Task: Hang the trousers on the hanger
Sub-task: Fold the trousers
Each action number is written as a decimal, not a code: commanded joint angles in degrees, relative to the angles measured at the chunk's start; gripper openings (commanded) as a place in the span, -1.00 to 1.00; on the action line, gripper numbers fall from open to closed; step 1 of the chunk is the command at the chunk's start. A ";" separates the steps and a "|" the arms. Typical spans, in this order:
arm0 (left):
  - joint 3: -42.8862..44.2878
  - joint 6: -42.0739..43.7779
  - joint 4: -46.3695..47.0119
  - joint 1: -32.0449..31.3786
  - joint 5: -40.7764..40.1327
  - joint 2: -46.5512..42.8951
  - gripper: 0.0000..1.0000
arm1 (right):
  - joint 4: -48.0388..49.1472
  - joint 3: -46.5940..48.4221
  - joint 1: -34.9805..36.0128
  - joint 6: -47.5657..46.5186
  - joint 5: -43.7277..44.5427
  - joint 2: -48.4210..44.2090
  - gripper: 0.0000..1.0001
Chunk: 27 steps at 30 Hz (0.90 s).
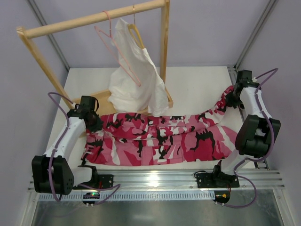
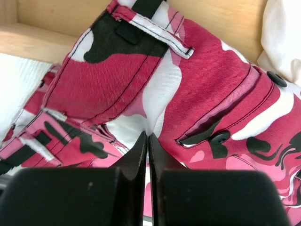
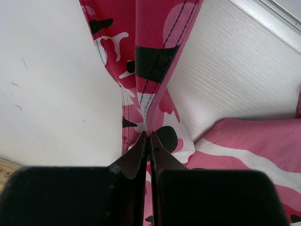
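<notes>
The camouflage trousers (image 1: 160, 139) lie spread across the table, waist to the left and leg ends to the right. My left gripper (image 1: 96, 123) is shut on the waist area, and the left wrist view shows its fingertips pinching a puckered fold of cloth (image 2: 148, 137) near a belt loop and a buttoned pocket (image 2: 221, 137). My right gripper (image 1: 231, 100) is shut on a leg end, and cloth (image 3: 150, 56) rises taut from its closed tips (image 3: 149, 135). The pink wire hanger (image 1: 120, 52) hangs by its hook from the wooden rail, apart from both grippers.
A wooden clothes rack (image 1: 94, 19) stands at the back, with its post (image 1: 164, 52) and base (image 2: 47, 42) close behind the trousers. A white garment (image 1: 136, 84) on a tan hanger hangs beside the pink one. A metal rail (image 1: 155, 179) runs along the near edge.
</notes>
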 commanded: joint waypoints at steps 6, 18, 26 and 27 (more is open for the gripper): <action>-2.56 -5.78 -4.92 -0.54 -0.77 -7.80 -0.99 | 1.22 0.11 -0.48 -1.26 -1.50 -3.40 -0.93; 5.93 -8.17 -16.51 -6.60 -6.01 -7.37 0.10 | 0.87 0.90 -0.83 -1.87 -2.82 -1.64 -0.93; 19.90 -13.08 -14.58 -6.43 -14.55 1.47 0.48 | 1.22 0.55 -1.10 -1.87 -2.65 -2.17 -0.93; 20.71 -15.88 -14.50 -6.34 -13.94 3.16 0.48 | 1.31 0.47 -1.01 -1.78 -2.47 -2.51 -0.93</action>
